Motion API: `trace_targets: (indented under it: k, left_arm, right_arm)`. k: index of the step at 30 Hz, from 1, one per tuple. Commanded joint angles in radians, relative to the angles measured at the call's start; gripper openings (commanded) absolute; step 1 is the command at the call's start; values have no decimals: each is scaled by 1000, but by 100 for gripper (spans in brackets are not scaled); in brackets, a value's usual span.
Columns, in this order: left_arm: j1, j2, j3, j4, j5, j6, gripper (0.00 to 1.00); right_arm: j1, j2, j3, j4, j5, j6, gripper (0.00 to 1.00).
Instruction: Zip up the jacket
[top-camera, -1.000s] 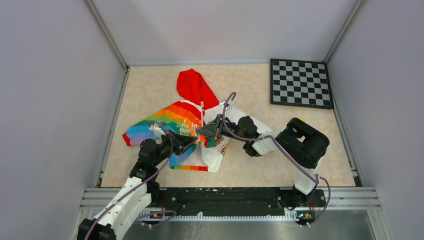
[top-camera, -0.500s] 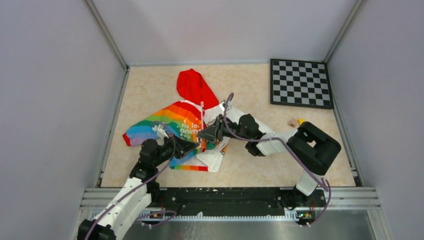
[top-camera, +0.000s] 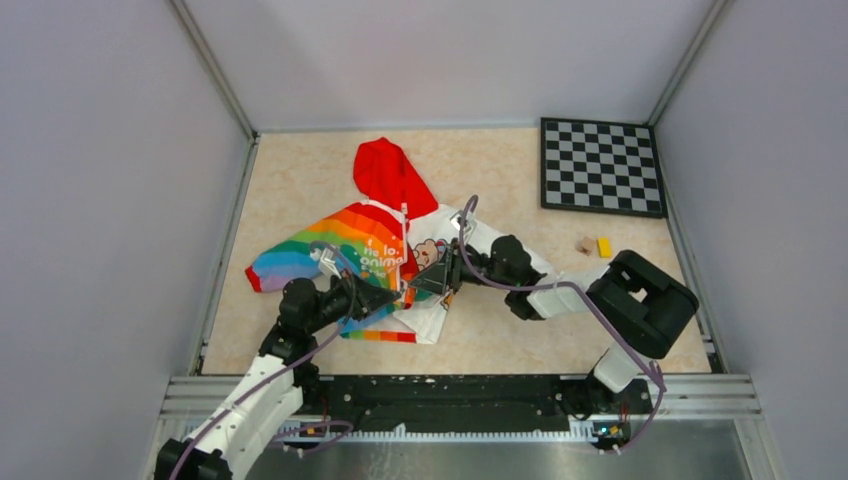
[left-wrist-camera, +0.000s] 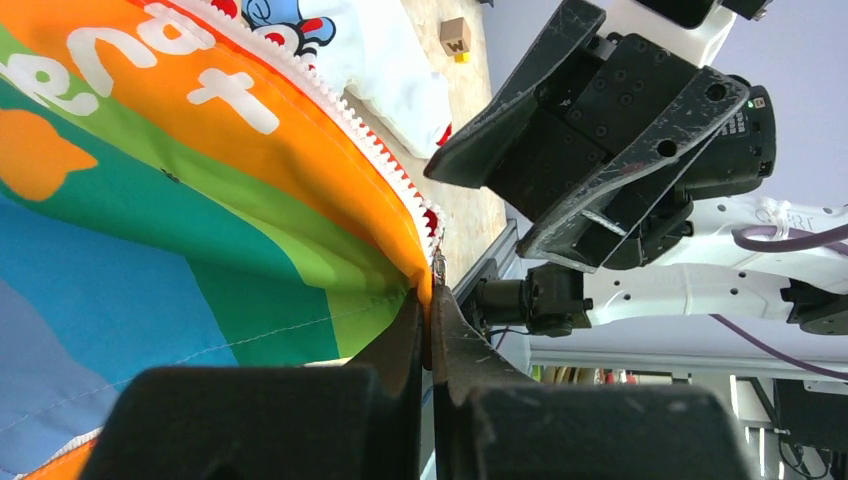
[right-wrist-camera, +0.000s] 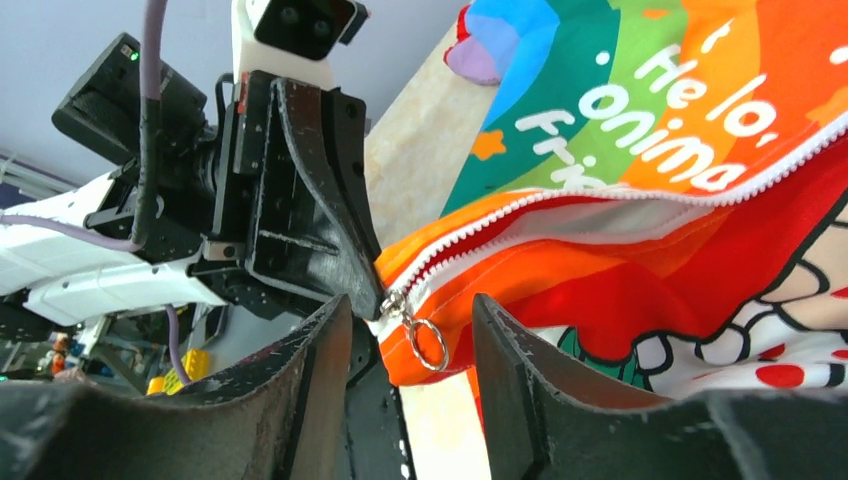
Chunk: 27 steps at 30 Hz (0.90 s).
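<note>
The jacket (top-camera: 370, 245) lies on the table, red hood (top-camera: 385, 172) at the back, rainbow half on the left, white bear-print half (top-camera: 432, 252) on the right. My left gripper (top-camera: 392, 297) is shut on the jacket's bottom hem by the zipper's lower end (left-wrist-camera: 425, 290). The rainbow fabric (left-wrist-camera: 150, 200) fills the left half of the left wrist view. My right gripper (top-camera: 432, 281) is open, its fingers (right-wrist-camera: 310, 380) on either side of the zipper slider and its ring pull (right-wrist-camera: 428, 342), without touching. The zipper teeth (right-wrist-camera: 560, 200) stand apart above the slider.
A checkerboard (top-camera: 601, 166) lies at the back right. Two small blocks, one tan (top-camera: 585, 244) and one yellow (top-camera: 604, 247), sit right of the jacket. Grey walls enclose the table on three sides. A metal rail (top-camera: 460, 385) runs along the near edge.
My right arm has swung its elbow out to the right, uncovering the two small blocks, and its gripper has shifted slightly right and down at the zipper's lower end. My left gripper has stayed on the hem.
</note>
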Motion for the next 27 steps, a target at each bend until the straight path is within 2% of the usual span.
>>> trace_targets:
  k: [1, 6, 9, 13, 22, 27]
  left_arm:
    - [-3, 10, 27, 52, 38, 25, 0]
    - [-1, 11, 30, 52, 41, 24, 0]
    - [-1, 11, 32, 52, 43, 22, 0]
    - [-1, 14, 33, 58, 46, 20, 0]
    - [-1, 29, 47, 61, 66, 20, 0]
    - [0, 30, 47, 67, 69, 19, 0]
  right_arm:
    - [-3, -27, -37, 76, -25, 21, 44]
    - [3, 6, -61, 164, -51, 64, 32]
    - [6, 3, -64, 162, -49, 57, 30]
    - [17, 4, -62, 150, -52, 47, 22]
    - [21, -8, -75, 103, -14, 8, 34]
    - [21, -8, -87, 88, -8, 2, 37]
